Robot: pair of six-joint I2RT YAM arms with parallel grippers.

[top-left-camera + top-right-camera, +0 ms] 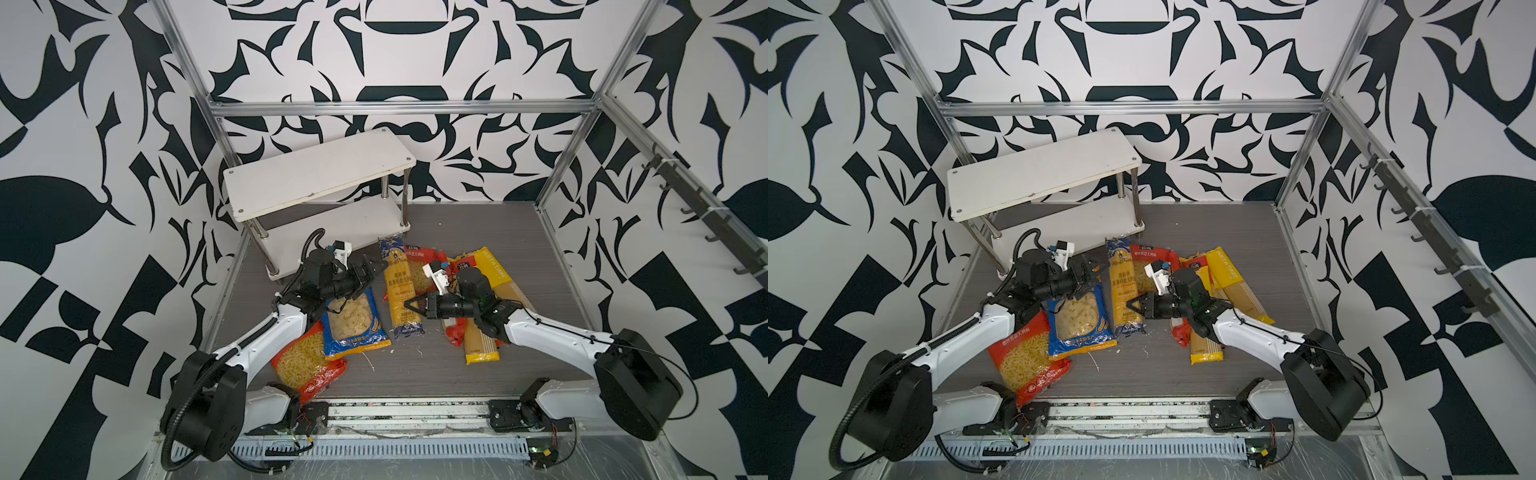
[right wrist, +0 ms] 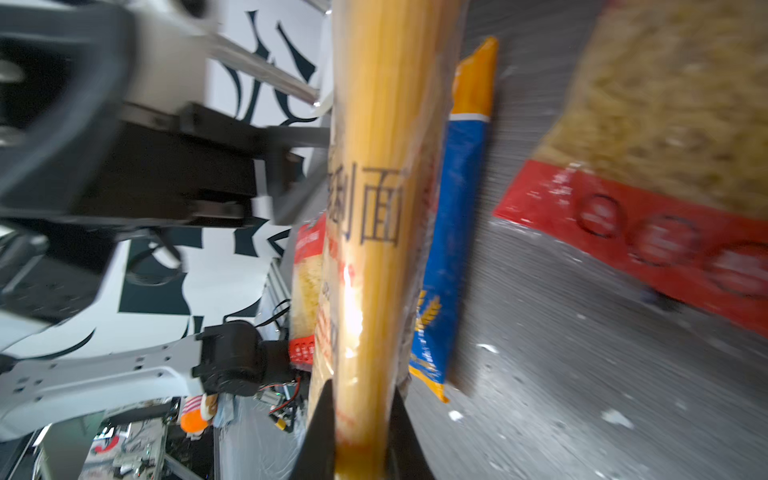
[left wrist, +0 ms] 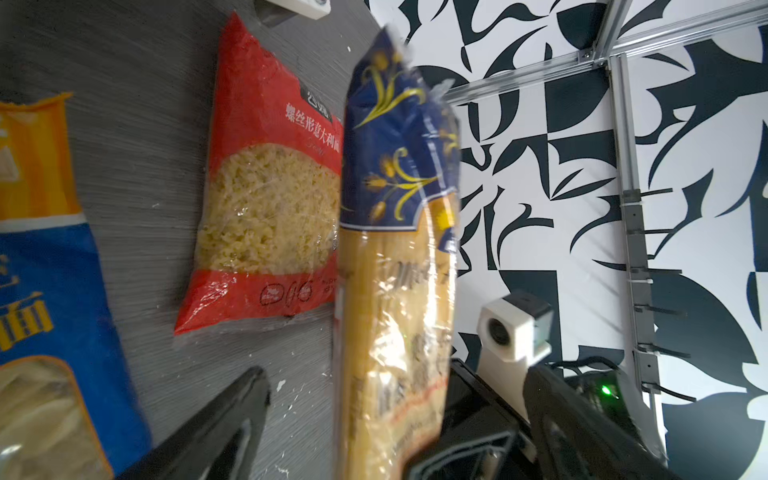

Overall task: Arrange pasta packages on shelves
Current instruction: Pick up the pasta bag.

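Right jaws clenched on lower half of blue-ended spaghetti pack (image 1: 400, 286). Pack raised over bench (image 1: 519, 257), well short of shelves (image 1: 316, 174). Left jaws spread wide astride upper half, no grip. Risk: 1-point hold on slick film; pack may pivot, sag, slip out.

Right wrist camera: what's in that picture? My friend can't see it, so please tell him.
The right gripper is shut on a yellow spaghetti pack that fills the middle of the picture. Behind it, a blue bag and a red bag lie on the grey table, and the left arm is close by.
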